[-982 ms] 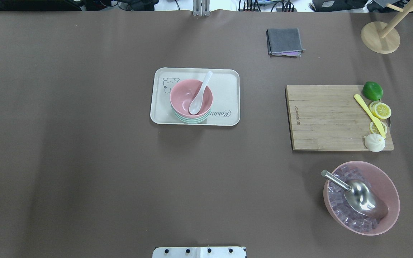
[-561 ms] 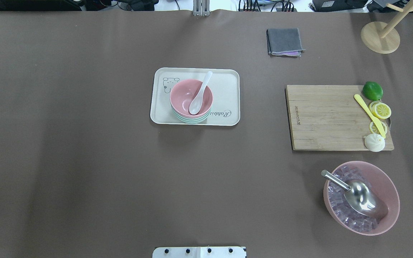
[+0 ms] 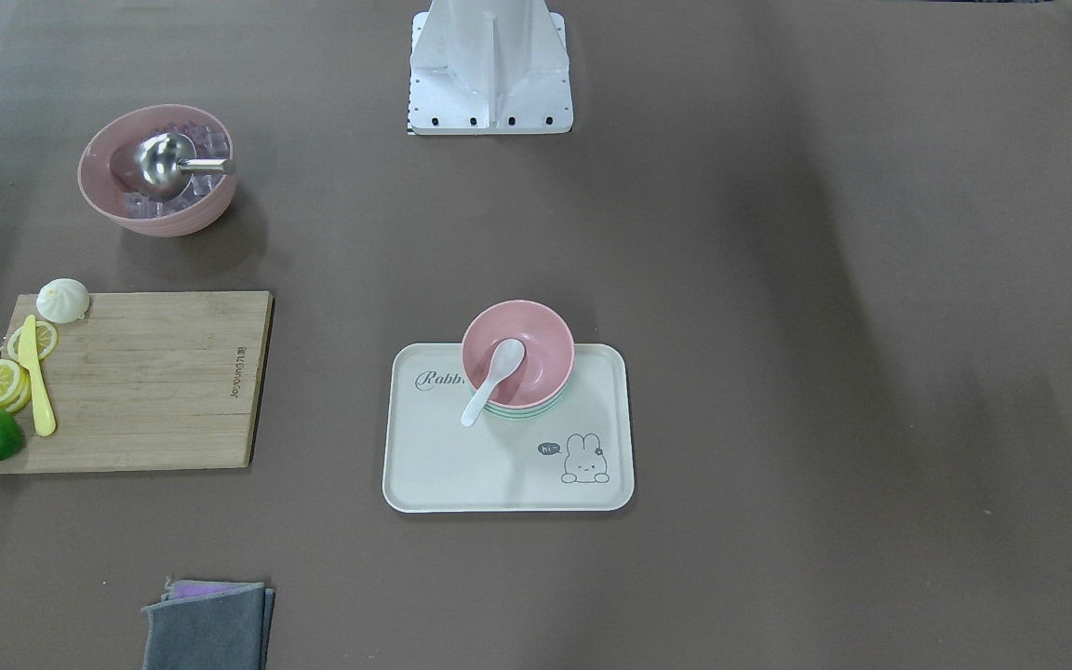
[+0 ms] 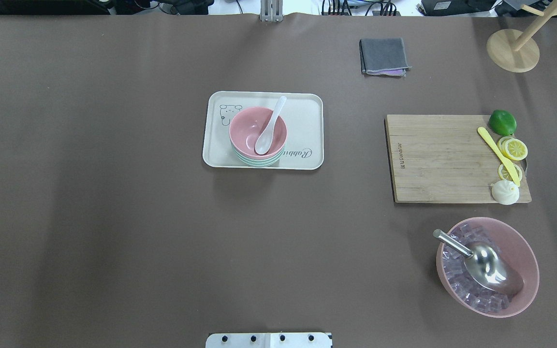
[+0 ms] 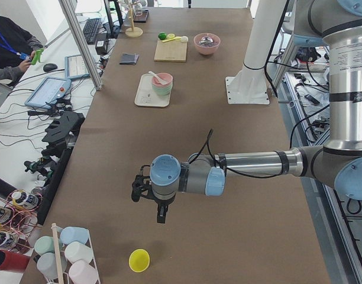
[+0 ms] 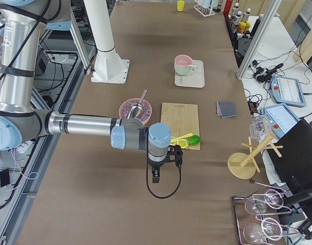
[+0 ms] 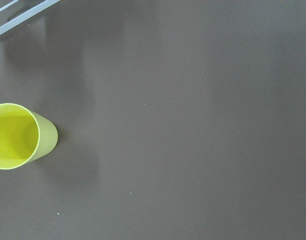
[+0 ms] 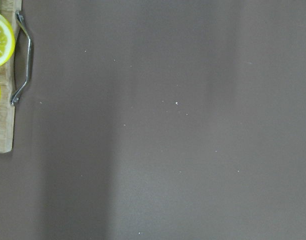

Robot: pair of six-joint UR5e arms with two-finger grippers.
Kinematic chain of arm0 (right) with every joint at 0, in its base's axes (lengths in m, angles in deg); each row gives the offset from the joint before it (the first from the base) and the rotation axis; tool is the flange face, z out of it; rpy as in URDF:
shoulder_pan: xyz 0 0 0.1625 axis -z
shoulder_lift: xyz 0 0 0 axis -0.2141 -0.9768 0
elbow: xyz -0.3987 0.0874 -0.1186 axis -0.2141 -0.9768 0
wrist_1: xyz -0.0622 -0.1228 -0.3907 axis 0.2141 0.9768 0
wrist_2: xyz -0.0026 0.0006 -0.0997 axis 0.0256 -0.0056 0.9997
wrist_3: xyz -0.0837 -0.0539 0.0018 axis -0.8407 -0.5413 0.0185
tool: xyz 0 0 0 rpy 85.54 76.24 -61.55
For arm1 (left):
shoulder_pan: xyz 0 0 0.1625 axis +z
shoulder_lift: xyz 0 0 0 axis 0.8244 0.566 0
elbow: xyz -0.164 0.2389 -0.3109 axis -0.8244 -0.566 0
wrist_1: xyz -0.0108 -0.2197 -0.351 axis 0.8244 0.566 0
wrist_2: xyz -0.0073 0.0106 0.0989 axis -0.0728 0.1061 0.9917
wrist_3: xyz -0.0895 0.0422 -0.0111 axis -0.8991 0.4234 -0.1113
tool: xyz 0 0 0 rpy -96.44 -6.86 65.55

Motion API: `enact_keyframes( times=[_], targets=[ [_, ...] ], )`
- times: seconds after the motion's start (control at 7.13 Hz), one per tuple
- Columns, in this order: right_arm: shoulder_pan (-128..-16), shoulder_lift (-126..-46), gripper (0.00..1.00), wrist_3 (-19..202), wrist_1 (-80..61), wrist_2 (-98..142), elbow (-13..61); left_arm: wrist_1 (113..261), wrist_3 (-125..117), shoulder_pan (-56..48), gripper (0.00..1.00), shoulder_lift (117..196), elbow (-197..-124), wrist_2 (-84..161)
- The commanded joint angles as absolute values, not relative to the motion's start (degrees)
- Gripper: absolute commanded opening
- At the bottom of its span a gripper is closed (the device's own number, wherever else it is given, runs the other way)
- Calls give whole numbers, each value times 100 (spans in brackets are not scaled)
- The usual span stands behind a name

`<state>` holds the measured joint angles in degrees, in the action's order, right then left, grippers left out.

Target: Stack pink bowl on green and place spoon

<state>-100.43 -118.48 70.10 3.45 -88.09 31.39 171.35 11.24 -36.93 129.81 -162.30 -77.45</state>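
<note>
You will find the pink bowl (image 4: 249,126) nested in the green bowl (image 4: 257,162) on the tray (image 4: 307,121), with the spoon (image 4: 269,128) resting inside. The left claw (image 5: 161,214) and right claw (image 6: 155,176) hang above the desk (image 4: 114,217); whether either is spread or pressed together, I cannot tell.

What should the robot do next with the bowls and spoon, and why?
Probably nothing more; I'd stop here. The pink bowl already sits nested on the green bowl on the tray, and the white spoon rests inside it.
</note>
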Motion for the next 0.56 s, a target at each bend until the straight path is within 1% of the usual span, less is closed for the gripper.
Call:
enact_keyframes(
  times=[0.0, 0.42],
  targets=[
    [-10043, -11851, 100, 7003, 345, -8811, 3153, 17135, 1115, -3693, 98, 12981, -16247, -7747],
    [-10043, -11842, 100, 7003, 345, -8811, 3179, 17135, 1115, -3693, 98, 12981, -16230, -7747]
  ],
)
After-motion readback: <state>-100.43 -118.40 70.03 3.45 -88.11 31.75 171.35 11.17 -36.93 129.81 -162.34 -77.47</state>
